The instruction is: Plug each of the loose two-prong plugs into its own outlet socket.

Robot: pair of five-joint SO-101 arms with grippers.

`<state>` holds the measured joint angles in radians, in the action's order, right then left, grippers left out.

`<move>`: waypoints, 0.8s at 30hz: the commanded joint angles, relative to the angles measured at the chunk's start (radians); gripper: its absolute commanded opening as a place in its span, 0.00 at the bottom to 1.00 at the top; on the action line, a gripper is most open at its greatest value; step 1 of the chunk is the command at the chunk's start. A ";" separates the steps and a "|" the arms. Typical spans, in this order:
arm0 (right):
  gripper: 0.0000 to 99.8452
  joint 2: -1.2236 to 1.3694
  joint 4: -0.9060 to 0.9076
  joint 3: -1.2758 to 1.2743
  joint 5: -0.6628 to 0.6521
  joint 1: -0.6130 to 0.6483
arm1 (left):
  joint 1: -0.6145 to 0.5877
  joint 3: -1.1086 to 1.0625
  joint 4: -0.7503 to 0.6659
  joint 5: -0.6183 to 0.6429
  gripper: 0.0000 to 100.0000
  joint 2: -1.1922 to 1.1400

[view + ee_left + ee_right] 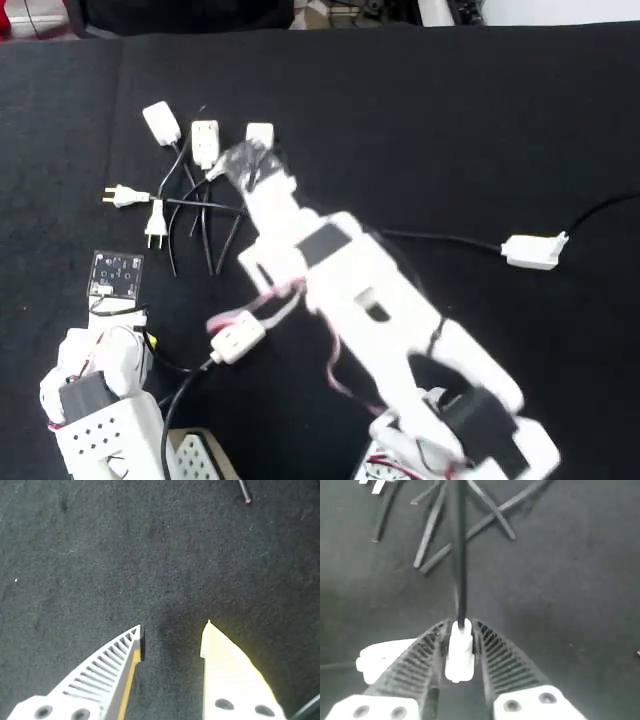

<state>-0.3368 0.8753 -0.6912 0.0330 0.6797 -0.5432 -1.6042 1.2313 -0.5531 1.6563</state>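
Note:
Three white outlet sockets (204, 140) lie in a row at the back left of the black mat. Two loose two-prong plugs (122, 196) (155, 222) lie in front of them on short black cords. My right gripper (243, 163) hovers well in front of the rightmost socket (259, 133). In the right wrist view that gripper (460, 626) is shut on a white plug (459, 652), whose black cord (460, 555) runs away from it. A white piece (379, 661) lies beside one finger. My left gripper (174, 629) stands open over bare mat.
A white socket block (236, 340) on a cable lies near the left arm's base (95, 395). Another white block (533, 250) with a black cable sits at the right. A small black board (115, 274) sits on the left arm's wrist. Loose cord ends (432, 535) cross ahead of the right gripper.

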 commanded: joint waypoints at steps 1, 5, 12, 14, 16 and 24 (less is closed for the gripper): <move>0.01 -0.209 -0.170 -0.188 0.015 0.049 | 0.005 0.002 -0.017 -0.020 0.20 0.006; 0.01 -0.418 -0.216 -0.352 0.017 0.049 | 0.005 0.002 -0.015 -0.020 0.20 0.006; 0.01 -0.664 -0.328 -0.625 0.018 0.138 | 0.005 0.002 -0.017 -0.020 0.20 0.006; 0.01 -0.720 -0.434 -0.720 0.018 0.181 | 0.005 0.002 -0.017 -0.020 0.20 0.006; 0.01 -0.765 -0.528 -0.797 0.018 0.199 | 0.005 0.002 -0.015 -0.020 0.20 0.006; 0.01 -0.820 -0.695 -0.928 0.018 0.201 | 0.005 0.002 -0.014 -0.020 0.20 0.006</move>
<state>-1.1347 0.2463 -1.6072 0.0468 0.8700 -0.5432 -1.6042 1.2313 -0.5654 1.6563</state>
